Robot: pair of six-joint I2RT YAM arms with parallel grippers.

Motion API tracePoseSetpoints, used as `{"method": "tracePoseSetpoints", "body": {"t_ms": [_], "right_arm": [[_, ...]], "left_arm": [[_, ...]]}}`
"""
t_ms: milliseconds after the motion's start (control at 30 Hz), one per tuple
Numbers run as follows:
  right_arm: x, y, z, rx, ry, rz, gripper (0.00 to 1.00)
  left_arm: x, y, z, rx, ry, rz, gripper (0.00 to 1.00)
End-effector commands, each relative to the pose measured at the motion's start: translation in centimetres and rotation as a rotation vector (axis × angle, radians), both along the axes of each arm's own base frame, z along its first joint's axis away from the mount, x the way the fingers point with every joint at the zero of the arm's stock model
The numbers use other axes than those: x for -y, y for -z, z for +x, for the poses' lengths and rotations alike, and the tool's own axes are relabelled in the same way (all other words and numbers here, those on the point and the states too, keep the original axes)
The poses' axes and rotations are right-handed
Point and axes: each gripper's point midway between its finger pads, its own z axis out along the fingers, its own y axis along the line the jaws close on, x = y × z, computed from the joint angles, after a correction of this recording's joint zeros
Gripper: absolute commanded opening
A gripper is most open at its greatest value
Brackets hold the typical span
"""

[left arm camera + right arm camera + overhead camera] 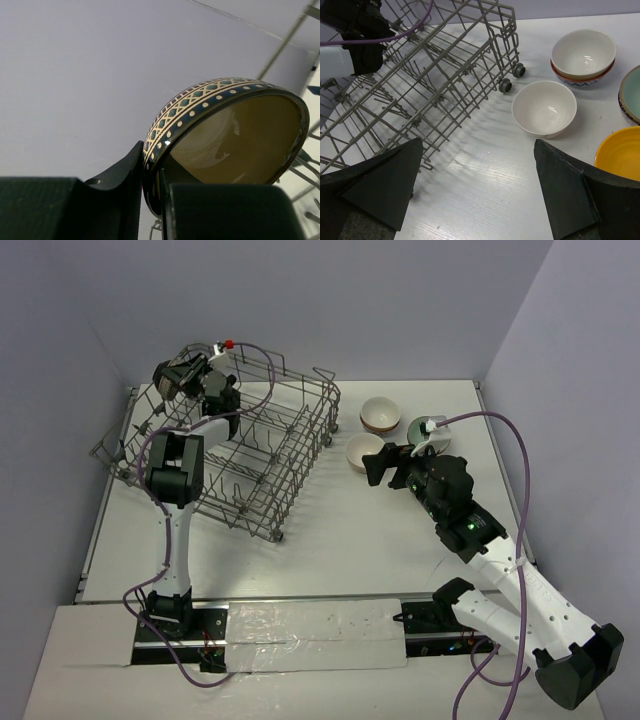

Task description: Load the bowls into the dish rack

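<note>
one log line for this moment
left jaws: shut on blue-patterned round ceramic bowl, above grey wire dish rack | right jaws: open, facing plain white round bowl

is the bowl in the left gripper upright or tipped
Tipped on edge: the left gripper pinches the patterned bowl by its rim, opening facing sideways.

Overhead and right-wrist views share the dish rack (312, 452).

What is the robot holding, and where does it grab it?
The left tool pinches the blue-patterned bowl by its rim. The right tool is open and holds nothing.
</note>
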Motion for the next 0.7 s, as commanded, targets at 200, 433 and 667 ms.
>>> {"method": "tracePoseSetpoints", "body": {"t_ms": [200, 433, 667], "right_arm": [[0.1, -1.6, -0.1, 0.050, 0.001, 0.029, 1.00], [0.1, -1.5, 0.0, 0.050, 0.006, 0.030, 1.00], [0.0, -1.4, 0.0, 0.047, 0.001, 0.032, 1.00]], "left_arm": [[0.4, -3.1, 0.5, 0.082, 0.002, -0.088, 0.00], [0.6, -0.7, 0.9, 0.025, 0.004, -0.104, 0.00], [1.2, 0.6, 1.1, -0.004, 0.016, -0.101, 0.00]]}}
